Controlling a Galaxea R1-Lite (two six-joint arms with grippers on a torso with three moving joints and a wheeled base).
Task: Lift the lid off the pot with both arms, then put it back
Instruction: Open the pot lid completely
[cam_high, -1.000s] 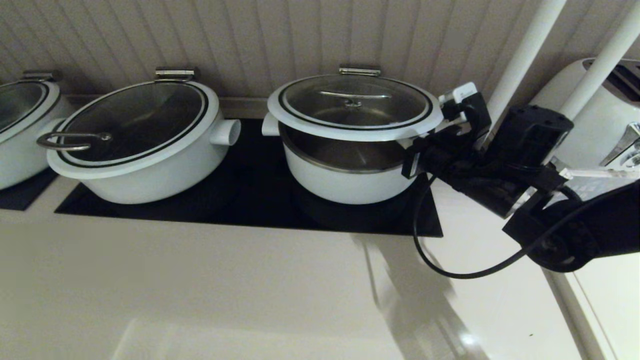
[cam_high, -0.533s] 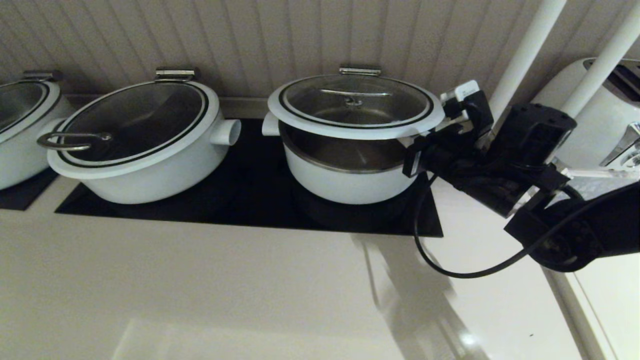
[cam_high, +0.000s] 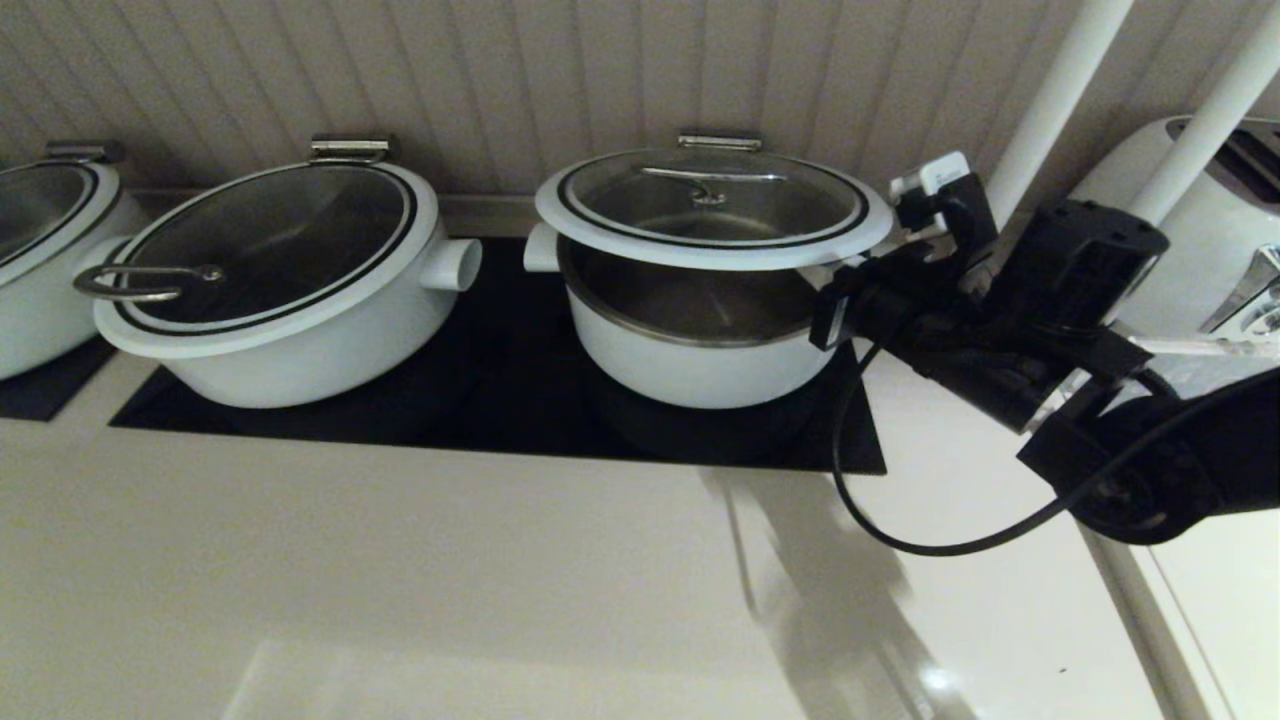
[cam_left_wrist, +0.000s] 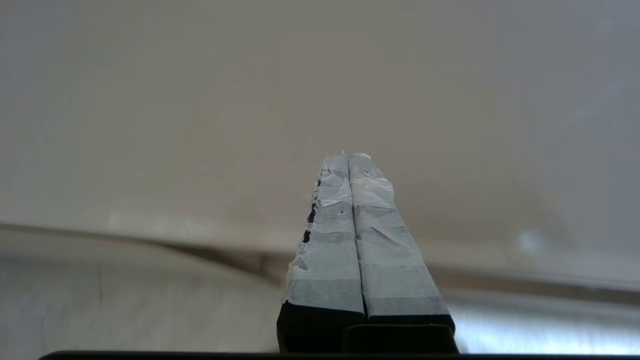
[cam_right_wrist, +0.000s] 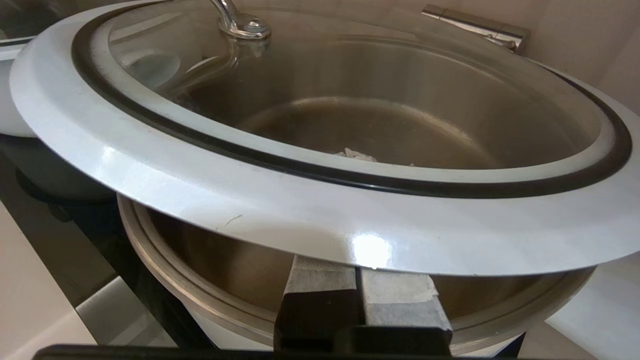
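Observation:
The round glass lid (cam_high: 712, 215) with its steel bar handle is tilted up over the round white pot (cam_high: 690, 365). Its near and right edge is raised, so the steel inner bowl shows beneath. The far edge sits by the hinge clip (cam_high: 719, 141). My right gripper (cam_high: 835, 290) is shut, and its fingers are pushed under the lid's right rim, bearing it from below. In the right wrist view the fingers (cam_right_wrist: 320, 280) lie together under the white rim (cam_right_wrist: 300, 200), tips showing through the glass, above the pot's steel rim (cam_right_wrist: 165, 270). My left gripper (cam_left_wrist: 348, 157) is shut and empty over a plain pale surface. It is outside the head view.
A wider oval white pot (cam_high: 290, 330) with a loop-handled lid stands left of the round pot. Another pot (cam_high: 40, 260) is at the far left. All sit on a black cooktop (cam_high: 500, 400) against the wall. A white toaster (cam_high: 1210, 230) and two white poles (cam_high: 1050, 110) stand at the right.
My right gripper has risen a little. It has pushed the lid's right and near edge higher, and the gap over the pot has widened.

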